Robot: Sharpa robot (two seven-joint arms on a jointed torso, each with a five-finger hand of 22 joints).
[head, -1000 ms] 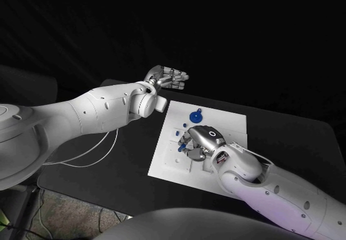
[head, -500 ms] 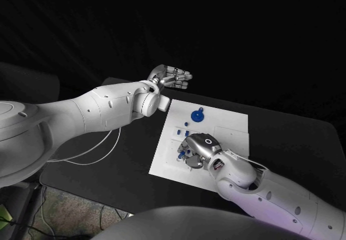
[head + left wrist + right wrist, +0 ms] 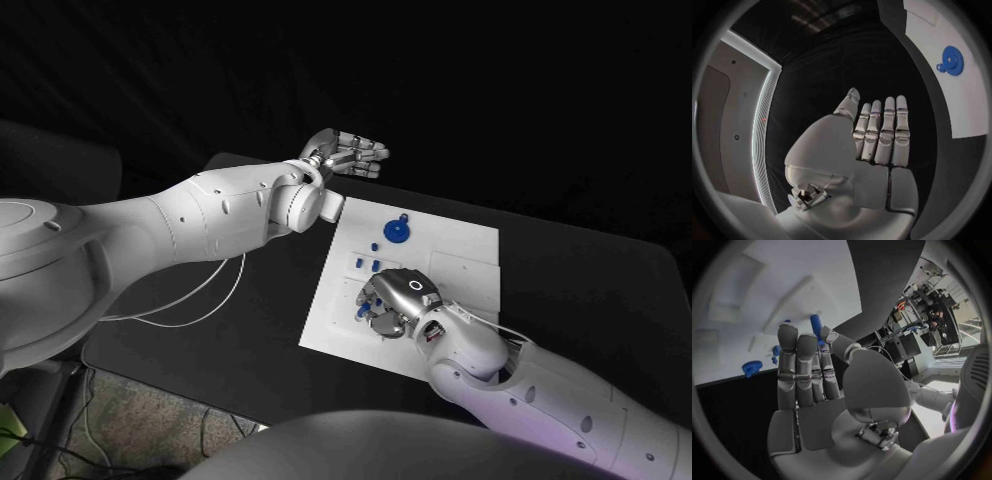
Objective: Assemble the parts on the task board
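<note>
The left hand (image 3: 876, 145) is held flat over the black table (image 3: 826, 70), its fingers (image 3: 887, 131) straight and side by side, the thumb close against them, with nothing in its grasp. To the right of the fingers lies a corner of the white task board (image 3: 961, 100). A blue gear (image 3: 952, 60) with a small knob at its edge rests on the board, well apart from the hand.
</note>
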